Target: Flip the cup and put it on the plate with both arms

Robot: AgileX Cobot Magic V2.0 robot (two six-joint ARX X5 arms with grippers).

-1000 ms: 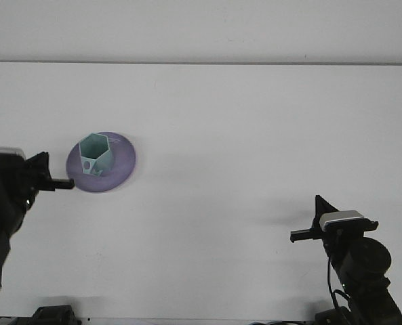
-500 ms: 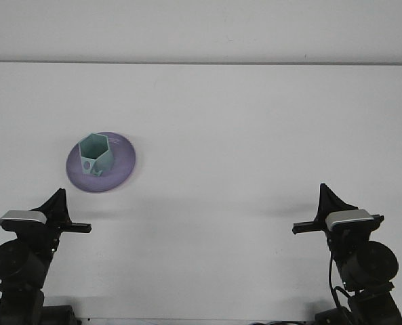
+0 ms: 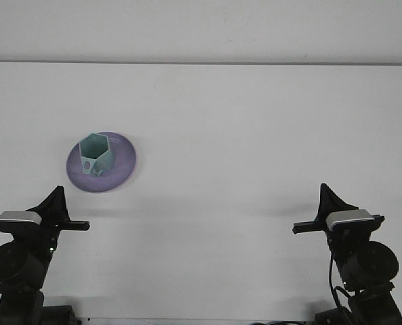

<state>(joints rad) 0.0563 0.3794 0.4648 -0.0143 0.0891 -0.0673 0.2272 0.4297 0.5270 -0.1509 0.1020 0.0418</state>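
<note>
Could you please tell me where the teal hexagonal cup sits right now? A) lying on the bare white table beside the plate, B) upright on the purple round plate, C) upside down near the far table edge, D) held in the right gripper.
B: the teal hexagonal cup stands mouth-up on the purple round plate, clear of both arms.

White table point(image 3: 255, 135) spans whole width, near edge to far. Beyond far edge, plain pale wall point(image 3: 201, 30). Dark cables point(image 3: 333, 281) near right corner.
</note>
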